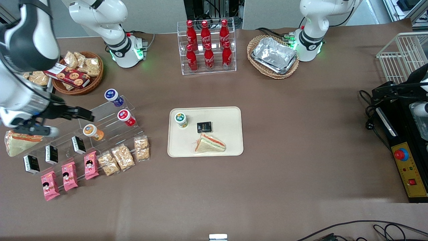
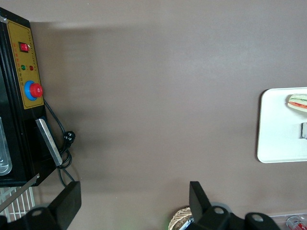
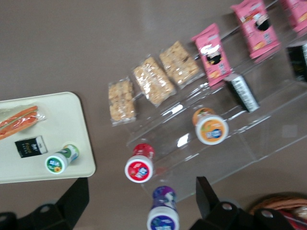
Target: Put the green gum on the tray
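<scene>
The green gum (image 1: 181, 119) is a small green-yellow bottle with a white lid. It stands upright on the cream tray (image 1: 230, 115), in the corner nearest the working arm's end, and also shows in the right wrist view (image 3: 61, 159) on that tray (image 3: 48, 124). My gripper (image 1: 87, 115) hangs raised over the clear stepped rack (image 1: 110, 124) toward the working arm's end, well apart from the tray. Its fingers (image 3: 72, 199) are open with nothing between them; the red-lidded and blue-lidded bottles lie far below the gap. An edge of the tray (image 2: 276, 134) appears in the left wrist view.
A sandwich (image 1: 210, 143) and a small black packet (image 1: 204, 127) share the tray. The rack carries blue (image 1: 113, 96), red (image 1: 125, 117) and orange (image 1: 92, 131) bottles, with snack packets (image 1: 122, 156) before it. A snack basket (image 1: 78, 72), cola bottles (image 1: 207, 47) and foil trays (image 1: 274, 55) line the edge farthest from the camera.
</scene>
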You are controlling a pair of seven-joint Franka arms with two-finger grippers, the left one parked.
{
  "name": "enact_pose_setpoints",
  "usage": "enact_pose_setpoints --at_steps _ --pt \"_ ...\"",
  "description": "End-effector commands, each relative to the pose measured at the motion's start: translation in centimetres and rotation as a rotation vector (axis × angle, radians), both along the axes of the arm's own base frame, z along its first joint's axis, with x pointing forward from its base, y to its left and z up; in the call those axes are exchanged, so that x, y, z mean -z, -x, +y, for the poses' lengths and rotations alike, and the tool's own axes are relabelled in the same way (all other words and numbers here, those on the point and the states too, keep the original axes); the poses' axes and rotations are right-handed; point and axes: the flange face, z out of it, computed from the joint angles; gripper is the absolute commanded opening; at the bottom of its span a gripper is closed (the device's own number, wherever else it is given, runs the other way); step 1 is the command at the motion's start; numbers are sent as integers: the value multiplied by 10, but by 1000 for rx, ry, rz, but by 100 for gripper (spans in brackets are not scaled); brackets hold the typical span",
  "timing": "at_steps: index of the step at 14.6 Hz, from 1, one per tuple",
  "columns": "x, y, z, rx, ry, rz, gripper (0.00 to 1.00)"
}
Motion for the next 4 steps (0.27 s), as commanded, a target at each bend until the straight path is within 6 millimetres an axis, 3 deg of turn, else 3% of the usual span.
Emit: enact_pose_setpoints --at_steps 1,4 --pt "-37 -10 -19 -68 45 10 100" --pt "-52 -14 -34 -59 56 41 100"
